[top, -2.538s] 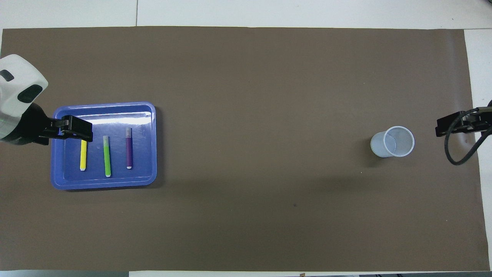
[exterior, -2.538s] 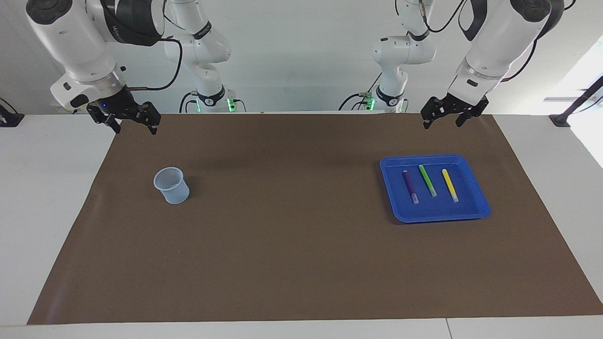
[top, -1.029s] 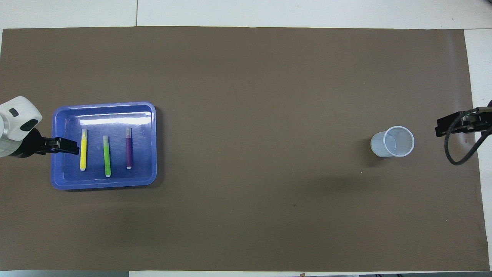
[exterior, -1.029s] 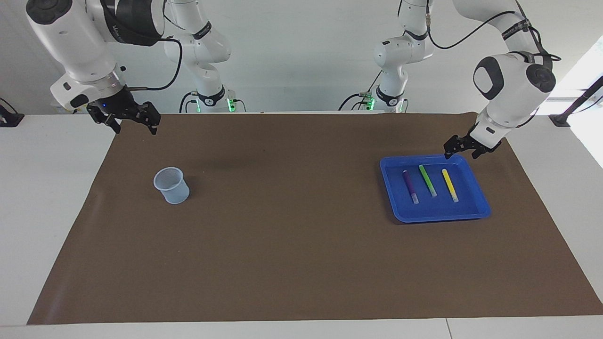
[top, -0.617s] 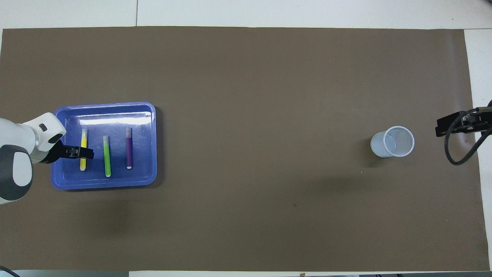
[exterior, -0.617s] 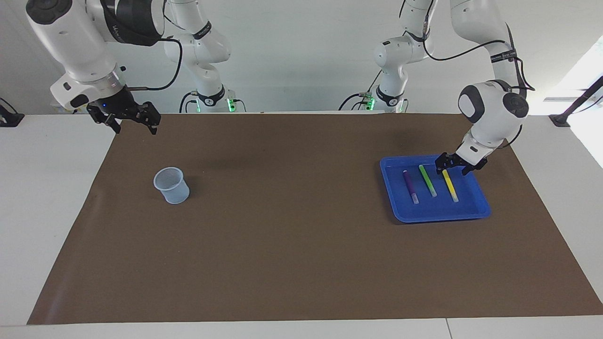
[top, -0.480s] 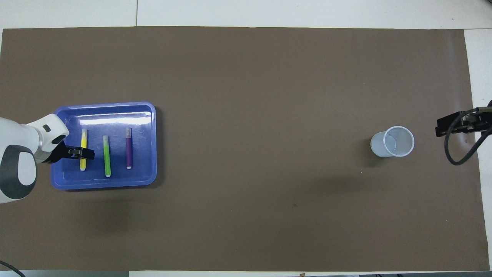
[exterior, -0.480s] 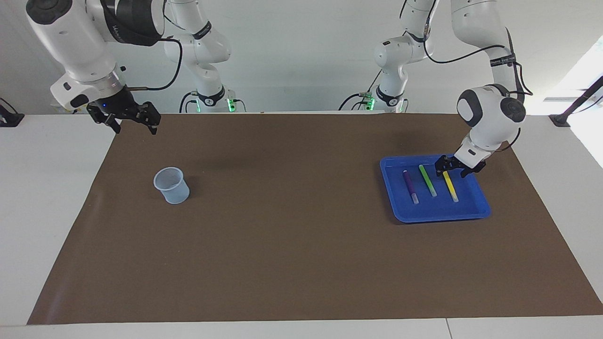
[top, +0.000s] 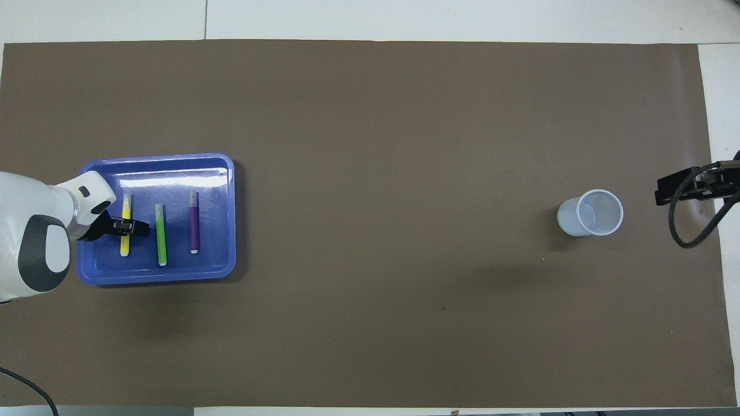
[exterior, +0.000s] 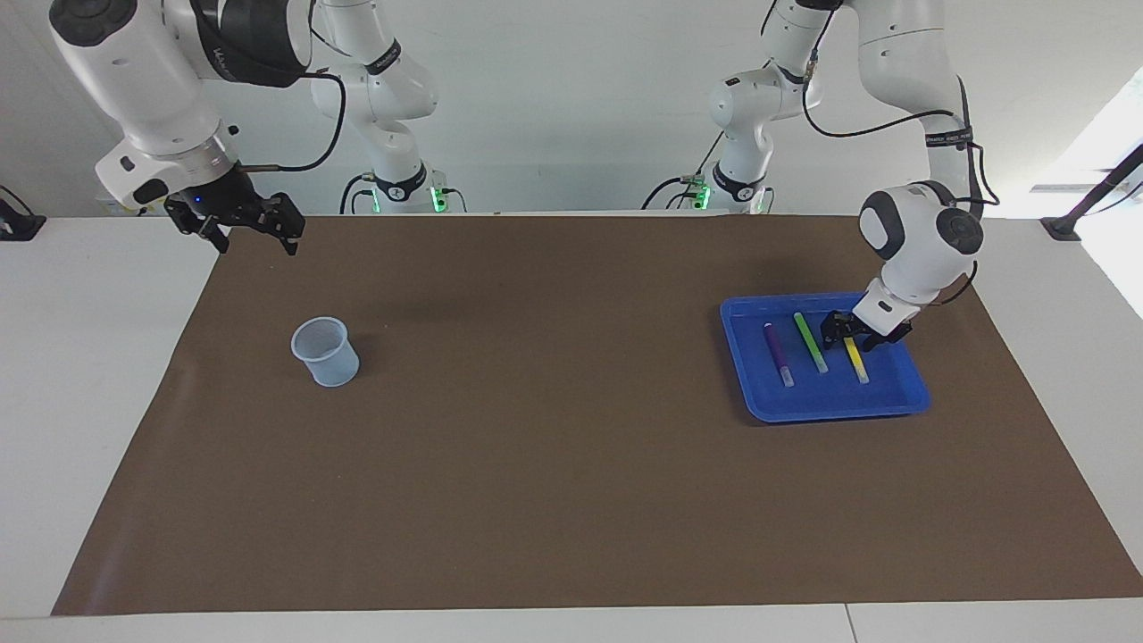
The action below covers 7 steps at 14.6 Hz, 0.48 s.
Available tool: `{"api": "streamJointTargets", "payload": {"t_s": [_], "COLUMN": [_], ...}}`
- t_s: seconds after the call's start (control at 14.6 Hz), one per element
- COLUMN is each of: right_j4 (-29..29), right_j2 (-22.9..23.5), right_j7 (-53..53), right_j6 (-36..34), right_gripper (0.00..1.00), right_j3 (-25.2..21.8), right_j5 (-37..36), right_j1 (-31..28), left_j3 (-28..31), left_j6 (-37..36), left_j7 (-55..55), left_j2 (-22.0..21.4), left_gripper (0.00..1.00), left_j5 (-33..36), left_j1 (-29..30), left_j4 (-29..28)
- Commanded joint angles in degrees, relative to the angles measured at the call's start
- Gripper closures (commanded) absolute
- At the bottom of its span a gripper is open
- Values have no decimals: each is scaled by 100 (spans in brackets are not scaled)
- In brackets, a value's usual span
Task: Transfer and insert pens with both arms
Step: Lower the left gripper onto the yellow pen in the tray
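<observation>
The desk point(exterior: 54, 402) shows a smooth white top, covered mostly by a matt brown sheet point(exterior: 554, 464) that looks like paper. The blue tray point(top: 225, 173) looks like glossy plastic, with a bright glare streak on its floor. The cup point(exterior: 325, 352) is pale, translucent plastic. The arms point(exterior: 134, 80) wear smooth, glossy white shells with a silver metal wrist ring; the left end effector point(exterior: 849, 337) is matt black.
</observation>
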Motion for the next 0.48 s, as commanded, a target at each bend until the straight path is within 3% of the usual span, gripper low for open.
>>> {"api": "streamJointTargets", "payload": {"t_s": [0.0, 0.41], "right_j4": [-36, -36], "right_j2": [-58, -58], "right_j7": [-71, -71], "right_j6": [15, 15], "right_gripper": [0, 0], "right_j3": [31, 31], "right_j5": [99, 99], "right_j1": [-73, -73], "left_j3": [35, 35], "left_j6": [111, 120], "left_j7": [61, 52], "left_j2": [121, 147], "left_gripper": [25, 45], "left_j5": [76, 155], "left_j1": [-45, -54], "left_j4": [104, 184]}}
